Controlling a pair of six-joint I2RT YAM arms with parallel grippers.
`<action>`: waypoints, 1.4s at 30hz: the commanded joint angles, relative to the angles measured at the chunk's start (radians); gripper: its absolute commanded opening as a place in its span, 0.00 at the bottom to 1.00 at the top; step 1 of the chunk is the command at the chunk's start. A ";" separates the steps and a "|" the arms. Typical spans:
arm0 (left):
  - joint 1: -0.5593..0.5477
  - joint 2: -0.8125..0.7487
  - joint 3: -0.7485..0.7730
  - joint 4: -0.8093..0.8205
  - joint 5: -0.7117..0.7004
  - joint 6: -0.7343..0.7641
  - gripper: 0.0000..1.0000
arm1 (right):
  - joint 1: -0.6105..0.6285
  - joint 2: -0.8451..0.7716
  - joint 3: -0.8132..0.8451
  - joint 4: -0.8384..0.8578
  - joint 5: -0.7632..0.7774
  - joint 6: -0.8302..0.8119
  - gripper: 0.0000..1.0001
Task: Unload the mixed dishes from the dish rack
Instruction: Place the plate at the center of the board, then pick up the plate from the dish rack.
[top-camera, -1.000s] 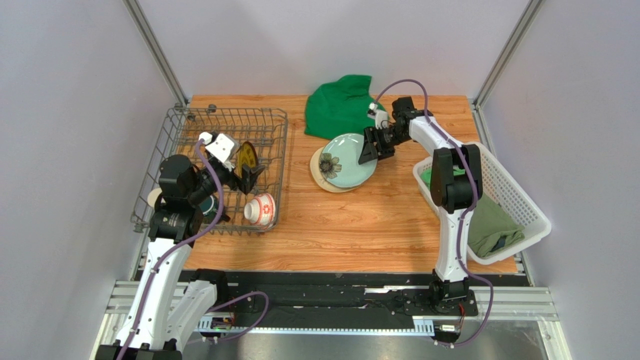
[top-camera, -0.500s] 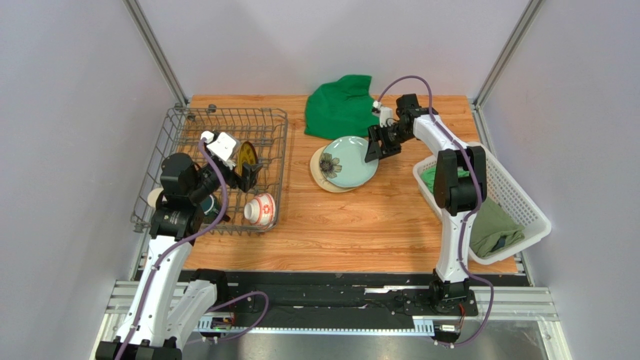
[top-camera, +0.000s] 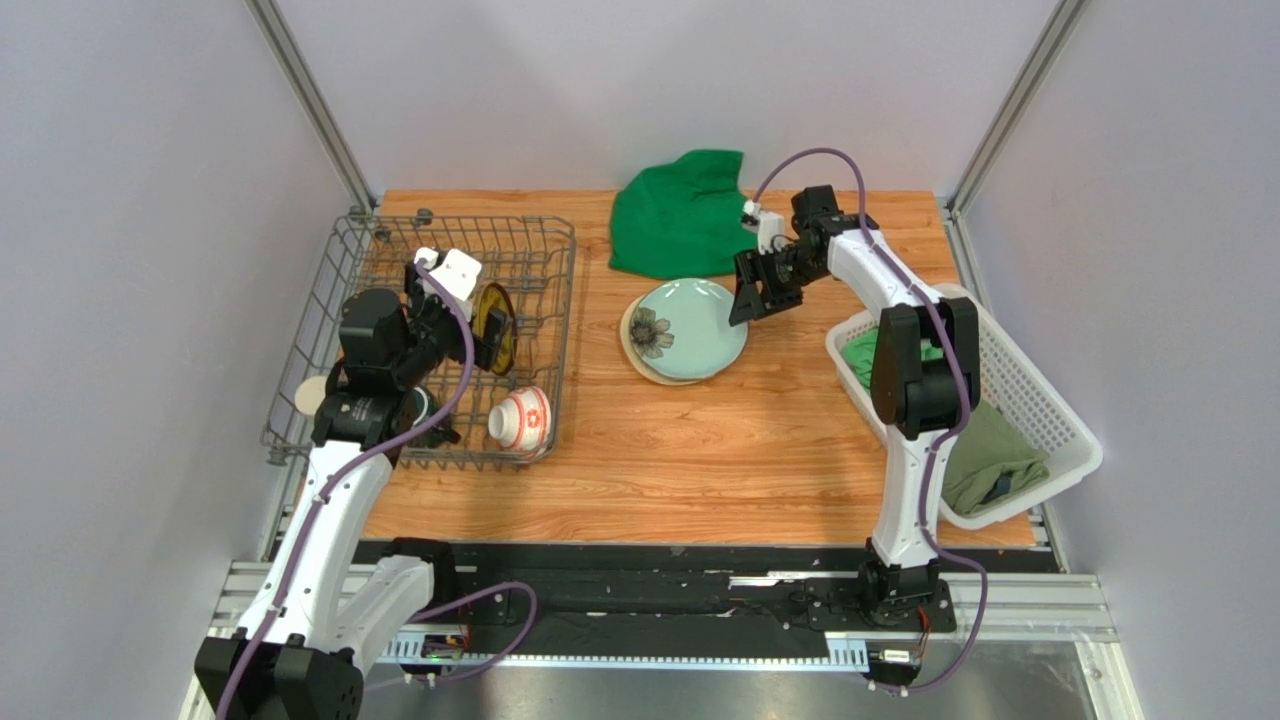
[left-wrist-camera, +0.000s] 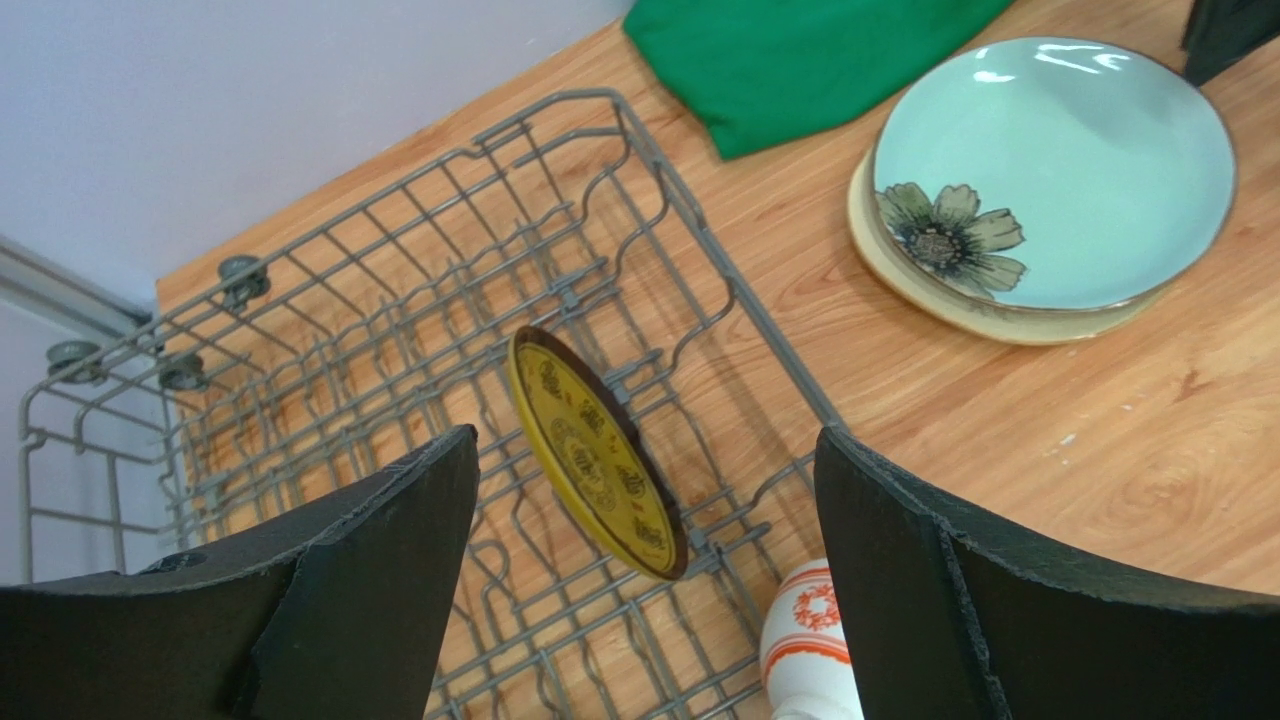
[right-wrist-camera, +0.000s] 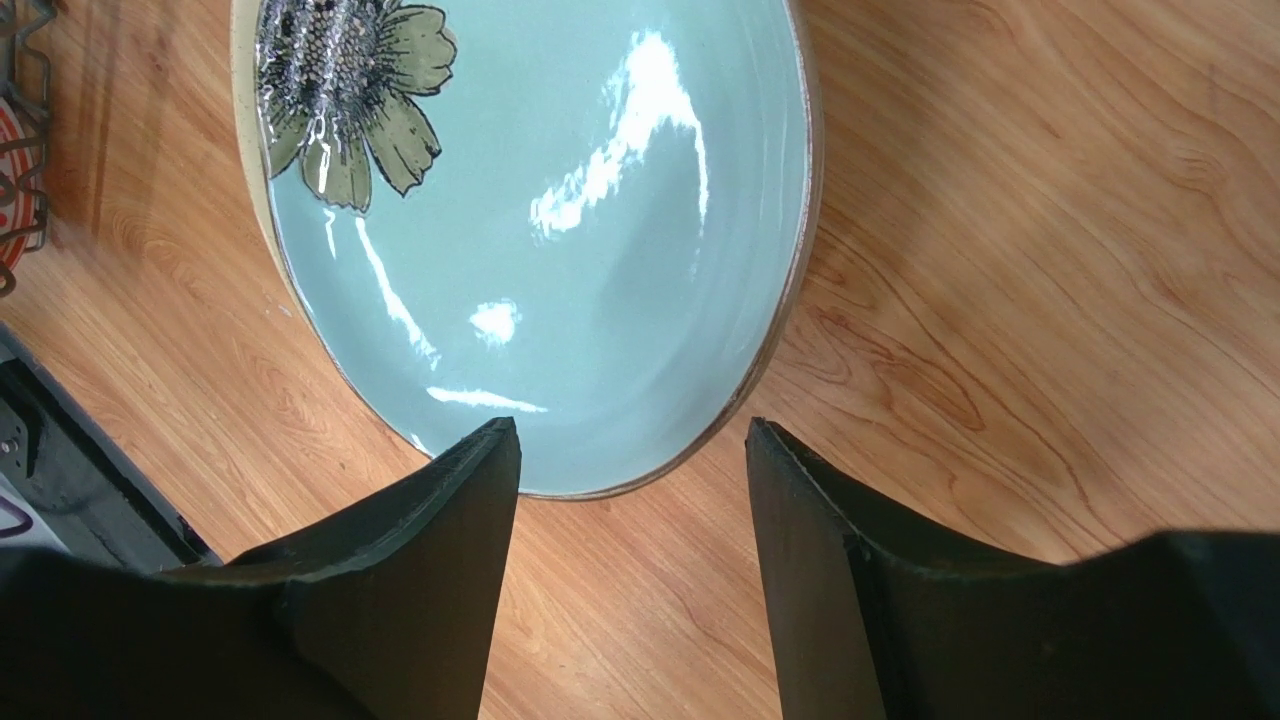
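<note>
The grey wire dish rack (top-camera: 394, 285) stands at the left. In it the small yellow-and-dark plate (top-camera: 492, 326) stands on edge and the red-and-white bowl (top-camera: 522, 420) lies at the near right corner. A beige cup (top-camera: 311, 395) shows at the rack's left edge, and the teal mug is mostly hidden by my arm. My left gripper (top-camera: 455, 318) is open and empty above the yellow plate (left-wrist-camera: 594, 450). The pale green plate (top-camera: 688, 327) lies on the cream plate (top-camera: 639, 360) mid-table. My right gripper (top-camera: 747, 300) is open and empty over the green plate's right rim (right-wrist-camera: 571, 270).
A green cloth (top-camera: 684, 210) lies at the back, just behind the plates. A white lattice basket (top-camera: 1037, 405) holding green cloths stands at the right edge. The bowl (left-wrist-camera: 812, 653) lies close to my left gripper's right finger (left-wrist-camera: 932, 585).
My left gripper has moved down and sideways over the yellow plate. My right gripper has drawn back a little from the green plate, which lies flat on the cream plate.
</note>
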 joint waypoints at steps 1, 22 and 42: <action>-0.001 -0.002 0.033 0.019 -0.062 0.042 0.90 | 0.027 -0.050 0.007 0.009 -0.009 -0.019 0.61; -0.012 0.279 0.164 -0.091 -0.398 0.027 0.90 | 0.041 -0.271 -0.120 0.092 0.189 -0.008 0.61; -0.015 0.492 0.230 -0.144 -0.372 -0.035 0.89 | 0.041 -0.409 -0.278 0.258 0.324 0.050 0.77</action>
